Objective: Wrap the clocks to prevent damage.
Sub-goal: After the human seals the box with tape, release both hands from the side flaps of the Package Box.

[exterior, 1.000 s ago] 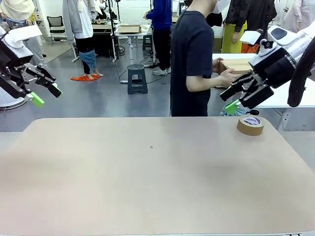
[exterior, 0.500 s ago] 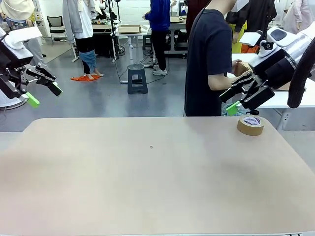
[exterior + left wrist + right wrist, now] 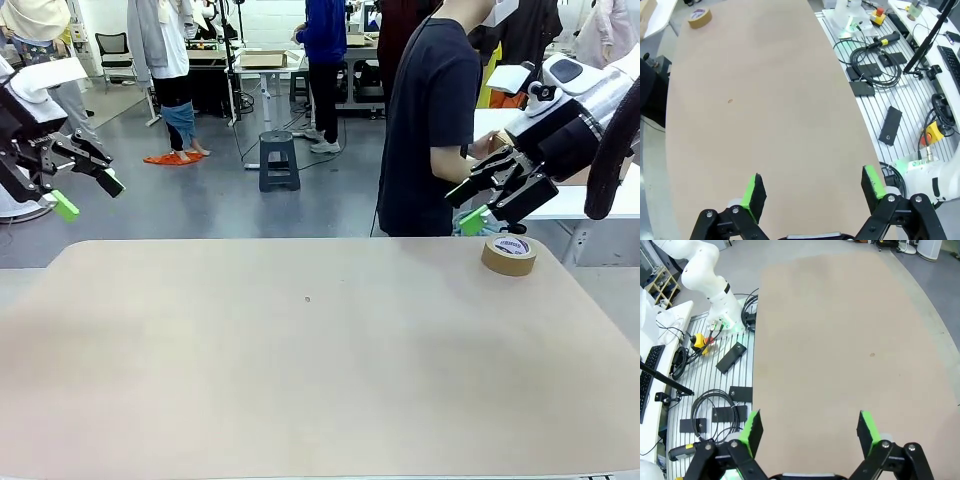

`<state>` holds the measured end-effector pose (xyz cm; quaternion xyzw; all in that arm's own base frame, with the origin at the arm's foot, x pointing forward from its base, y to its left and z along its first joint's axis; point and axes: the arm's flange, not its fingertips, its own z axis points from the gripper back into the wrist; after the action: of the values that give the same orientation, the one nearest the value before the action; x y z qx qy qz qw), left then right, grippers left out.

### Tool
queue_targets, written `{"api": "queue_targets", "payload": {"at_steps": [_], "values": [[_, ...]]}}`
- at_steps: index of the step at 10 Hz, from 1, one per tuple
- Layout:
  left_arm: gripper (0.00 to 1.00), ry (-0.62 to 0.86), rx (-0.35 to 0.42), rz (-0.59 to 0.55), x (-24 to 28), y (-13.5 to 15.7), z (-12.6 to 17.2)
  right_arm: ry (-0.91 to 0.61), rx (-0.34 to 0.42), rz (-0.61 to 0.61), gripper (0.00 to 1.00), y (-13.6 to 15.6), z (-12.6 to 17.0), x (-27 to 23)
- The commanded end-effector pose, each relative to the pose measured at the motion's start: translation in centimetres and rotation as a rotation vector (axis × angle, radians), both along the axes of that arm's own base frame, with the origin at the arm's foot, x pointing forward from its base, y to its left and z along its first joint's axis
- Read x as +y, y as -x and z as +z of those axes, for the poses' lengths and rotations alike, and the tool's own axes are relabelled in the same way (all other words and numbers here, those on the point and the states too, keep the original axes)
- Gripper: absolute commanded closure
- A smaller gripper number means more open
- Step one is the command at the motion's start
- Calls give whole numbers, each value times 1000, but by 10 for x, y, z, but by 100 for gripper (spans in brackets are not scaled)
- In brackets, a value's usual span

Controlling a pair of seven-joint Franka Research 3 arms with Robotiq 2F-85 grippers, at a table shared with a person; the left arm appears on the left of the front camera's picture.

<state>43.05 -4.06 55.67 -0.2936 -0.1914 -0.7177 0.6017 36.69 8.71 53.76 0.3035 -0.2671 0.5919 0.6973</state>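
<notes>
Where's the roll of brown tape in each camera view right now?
Front view: tape roll near the table's far right edge, below the right pincer.
Left wrist view: top left corner.
Right wrist view: not in it.
Shared landmark: the small dark speck on the tabletop.

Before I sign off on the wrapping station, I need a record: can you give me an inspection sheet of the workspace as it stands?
Surface: tan table, bare apart from a small dark speck near the middle.
Job's things: no clocks or wrapping seen on the table; a roll of brown tape lies flat near the far right corner.
Clutter: nothing seen.
Grippers: left gripper open, raised off the left edge, holding nothing; right gripper open, raised well above the table top, holding nothing.
Cables: coiled black cables and small black boxes on the slatted rail beside the table.
Surroundings: a person in a dark shirt stands at the far side, turned toward a side table; a grey step stool behind.
</notes>
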Motion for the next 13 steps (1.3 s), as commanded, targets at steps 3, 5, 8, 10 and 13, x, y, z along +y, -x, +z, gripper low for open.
{"api": "queue_targets", "payload": {"at_steps": [3,5,8,10,13], "values": [[0,436,-18,172,72,-11,9,-307,-153,-169,0,-8,12,-77],[0,484,-7,218,93,-6,0,-381,-141,-203,0,-3,-1,-102],[0,496,-71,359,124,9,-15,-402,-124,-319,0,15,-21,-128],[0,468,-175,478,129,20,-21,-399,-180,-382,0,21,-23,-125],[0,400,-283,547,122,24,-19,-359,-254,-460,0,26,-18,-118]]}}
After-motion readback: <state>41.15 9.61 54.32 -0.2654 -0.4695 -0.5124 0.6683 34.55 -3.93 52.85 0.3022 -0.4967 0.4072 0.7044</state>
